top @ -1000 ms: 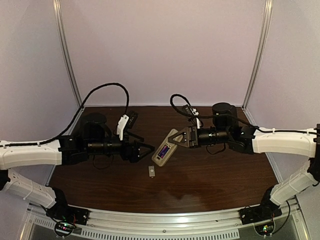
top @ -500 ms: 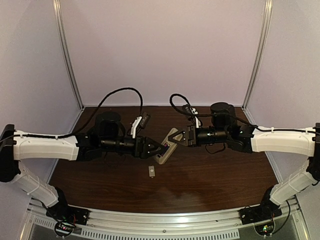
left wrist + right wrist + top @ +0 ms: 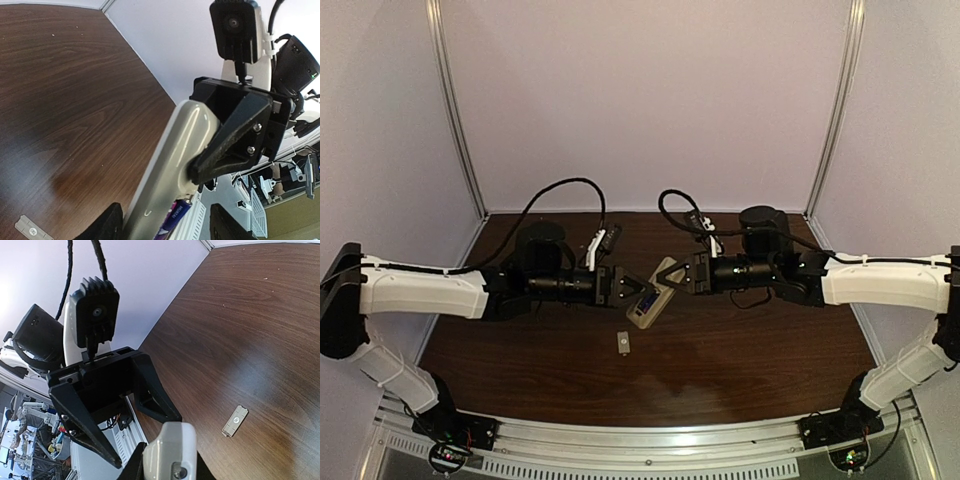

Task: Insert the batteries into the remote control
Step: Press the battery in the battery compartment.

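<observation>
My right gripper (image 3: 674, 277) is shut on the upper end of the remote control (image 3: 648, 300) and holds it tilted above the table. In the right wrist view the remote's white end (image 3: 170, 447) sits between my fingers. My left gripper (image 3: 630, 288) is open, with its jaws on either side of the remote's lower end. In the left wrist view the remote's beige back (image 3: 172, 165) fills the middle, and a purple-blue battery (image 3: 176, 219) lies in its recess. I cannot make out a second battery.
A small flat grey-white cover piece (image 3: 623, 342) lies on the brown table (image 3: 740, 370) in front of the remote. It also shows in the left wrist view (image 3: 32, 231) and the right wrist view (image 3: 235, 421). White walls enclose the table.
My left arm has reached right, bringing its open jaws from just left of the remote to around its lower end. The right gripper still holds the remote, in about the same place.
</observation>
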Robot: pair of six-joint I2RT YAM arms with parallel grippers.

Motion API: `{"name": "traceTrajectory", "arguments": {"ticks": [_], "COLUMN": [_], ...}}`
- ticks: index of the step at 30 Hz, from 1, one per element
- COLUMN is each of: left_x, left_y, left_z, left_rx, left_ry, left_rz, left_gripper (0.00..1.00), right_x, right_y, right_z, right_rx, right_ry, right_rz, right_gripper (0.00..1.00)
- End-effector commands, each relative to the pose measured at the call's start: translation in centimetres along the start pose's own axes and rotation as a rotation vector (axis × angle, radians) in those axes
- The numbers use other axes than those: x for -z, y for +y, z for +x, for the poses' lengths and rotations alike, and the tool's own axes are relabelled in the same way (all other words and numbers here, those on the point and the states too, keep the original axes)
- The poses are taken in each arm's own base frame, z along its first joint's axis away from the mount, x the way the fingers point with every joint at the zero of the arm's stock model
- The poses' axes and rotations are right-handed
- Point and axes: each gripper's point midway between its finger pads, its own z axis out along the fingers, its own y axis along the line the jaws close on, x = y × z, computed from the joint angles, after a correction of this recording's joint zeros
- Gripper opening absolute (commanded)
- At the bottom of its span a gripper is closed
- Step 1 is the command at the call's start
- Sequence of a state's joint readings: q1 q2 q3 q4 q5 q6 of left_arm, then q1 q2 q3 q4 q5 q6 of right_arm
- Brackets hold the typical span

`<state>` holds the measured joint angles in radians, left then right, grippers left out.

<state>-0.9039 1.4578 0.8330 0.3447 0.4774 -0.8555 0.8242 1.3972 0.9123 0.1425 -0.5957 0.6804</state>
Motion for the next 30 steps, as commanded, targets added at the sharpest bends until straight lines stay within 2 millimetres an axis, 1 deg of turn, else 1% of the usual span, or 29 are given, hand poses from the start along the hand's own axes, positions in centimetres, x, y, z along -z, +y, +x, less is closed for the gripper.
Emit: {"name": "traceTrajectory", "arguments": {"ticks": [1,7,19,24,27,30], "left_x": [-0.8,-1.3,-1.8,-2.0,-2.1,-2.1], "left_y": [-0.5,-0.2,0.3,1.0,1.5,1.8], "left_z": [-0.4,-0.3,0.2,0.6,1.2,1.5], "left_rx": [0.010,0.015,0.031,0.037,0.039,0.030], "left_ry": [0.007,0.021,0.047,0.065,0.081,0.089], "left_rz": [0.035,0.027,0.021,-0.001,-0.016,-0.022], "left_gripper": [0.59,0.56,0.52,0.47,0.41,0.40], "right_x": [0.1,0.0,-0.2,-0.2,0.0,0.1], "right_y": [1.0,0.6,0.8,1.0,1.5,2.0], "right_z": [-1.5,-1.4,-1.4,-1.6,-2.0,-2.2], "right_rx": [0.036,0.037,0.056,0.060,0.067,0.068], "right_ry": [-0.048,-0.041,-0.035,-0.040,-0.052,-0.053], "right_rz": [-0.005,0.010,0.012,0.006,-0.005,-0.022], "right_gripper": [0.00,0.00,0.00,0.00,0.00,0.00]}}
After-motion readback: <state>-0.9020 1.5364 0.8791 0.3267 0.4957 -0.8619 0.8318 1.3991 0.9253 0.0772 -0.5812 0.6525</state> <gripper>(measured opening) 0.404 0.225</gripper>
